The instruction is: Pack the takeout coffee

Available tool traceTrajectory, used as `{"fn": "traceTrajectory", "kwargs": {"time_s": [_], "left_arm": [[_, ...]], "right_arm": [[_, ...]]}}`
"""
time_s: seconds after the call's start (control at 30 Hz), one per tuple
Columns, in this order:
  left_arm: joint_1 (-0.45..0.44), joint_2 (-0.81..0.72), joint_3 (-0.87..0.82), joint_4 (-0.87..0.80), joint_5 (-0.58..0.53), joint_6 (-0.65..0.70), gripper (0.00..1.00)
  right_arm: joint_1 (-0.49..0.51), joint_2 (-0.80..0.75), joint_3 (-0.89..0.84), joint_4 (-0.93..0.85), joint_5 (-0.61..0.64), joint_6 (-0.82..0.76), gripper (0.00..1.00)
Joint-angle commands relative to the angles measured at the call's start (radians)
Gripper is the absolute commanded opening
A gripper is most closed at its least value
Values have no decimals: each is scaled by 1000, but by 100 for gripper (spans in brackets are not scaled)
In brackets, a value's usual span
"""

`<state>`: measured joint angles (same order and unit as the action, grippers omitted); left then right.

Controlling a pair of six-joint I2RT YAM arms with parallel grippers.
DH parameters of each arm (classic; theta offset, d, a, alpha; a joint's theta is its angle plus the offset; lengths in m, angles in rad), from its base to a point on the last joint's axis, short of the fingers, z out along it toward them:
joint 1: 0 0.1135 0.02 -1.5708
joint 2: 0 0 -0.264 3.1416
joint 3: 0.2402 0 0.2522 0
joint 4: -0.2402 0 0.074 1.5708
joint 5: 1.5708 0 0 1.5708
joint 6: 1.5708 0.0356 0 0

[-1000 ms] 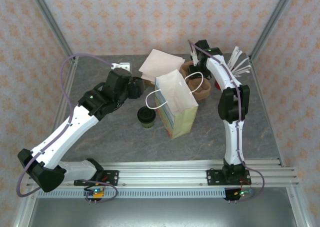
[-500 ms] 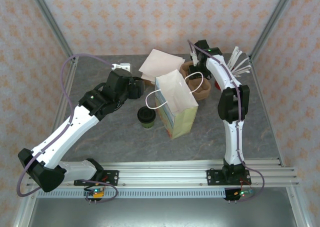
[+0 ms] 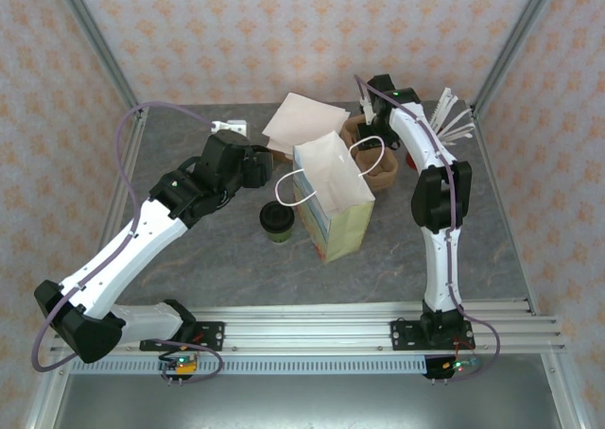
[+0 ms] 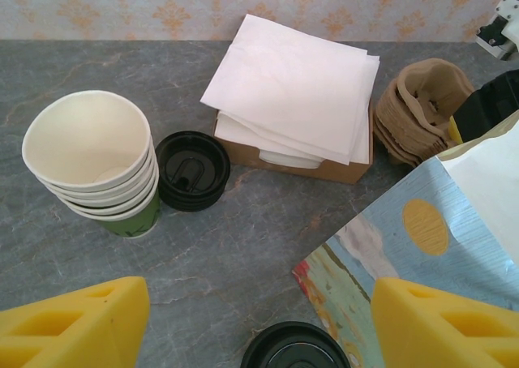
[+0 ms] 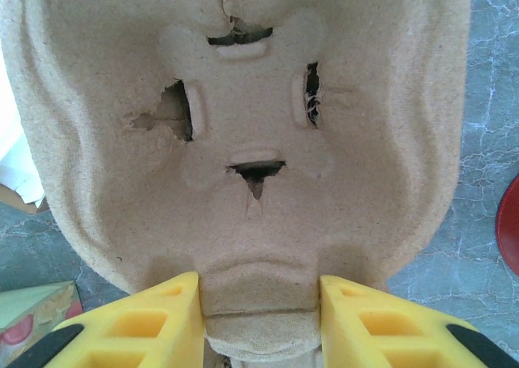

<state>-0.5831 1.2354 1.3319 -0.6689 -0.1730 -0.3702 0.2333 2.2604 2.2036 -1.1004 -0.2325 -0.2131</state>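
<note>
**Grey bench, coffee not yet bagged, both arms lining up**

Grey marbled bench [image 3: 189,268], orange-patterned wallpaper [image 3: 284,32] all round, and here's the picture. The takeout coffee [image 3: 276,219] stands upright on the bench just beside the paper bag [image 3: 333,197], on the bag's left, and nobody has hold of it.

Over to the left wrist view: the left pincer [image 4: 258,323] is spread wide with nothing in it. The coffee's black lid [image 4: 294,356] peeks in at the bottom edge between the two yellow fingers [image 4: 73,323], below them. Further back sit the stack of lidless cups [image 4: 93,161], a bare black lid [image 4: 193,171] and the napkins [image 4: 296,84]. None of those are the target.

Behind the bag, the right pincer [image 5: 259,319] has a finger on each side of the near lip of the pulp carrier [image 5: 243,141]. The pads look right against that lip, but I cannot tell whether they have actually bitten.

My read is that this is the approach stage, with the packing itself not yet begun. The right arm looks to be going for a carrier while the left sets up over the cup.

What's next? For the left, it's a drop straight down so the fingers flank the green wall under the lid. Then comes a gentle squeeze, since a paper cup will likely buckle under a hard one, and an upright lift over the bag's rim. For the right, the job is peeling off a single carrier, not the whole pile.
</note>
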Motion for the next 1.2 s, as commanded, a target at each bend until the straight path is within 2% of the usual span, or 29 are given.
{"fn": "traceTrajectory", "kwargs": {"time_s": [0.0,0.63,1.17], "left_arm": [[-3,1,-16,-3,-11,-19,74],[-4,9,-10,3,7,-18,74],[-4,11,-15,7,12,-18,73]], "right_arm": [[8,-41,43,-33,15,9,38],[8,-89,82,-68,-1,27,34],[6,-95,83,-121,14,31,35]]}}
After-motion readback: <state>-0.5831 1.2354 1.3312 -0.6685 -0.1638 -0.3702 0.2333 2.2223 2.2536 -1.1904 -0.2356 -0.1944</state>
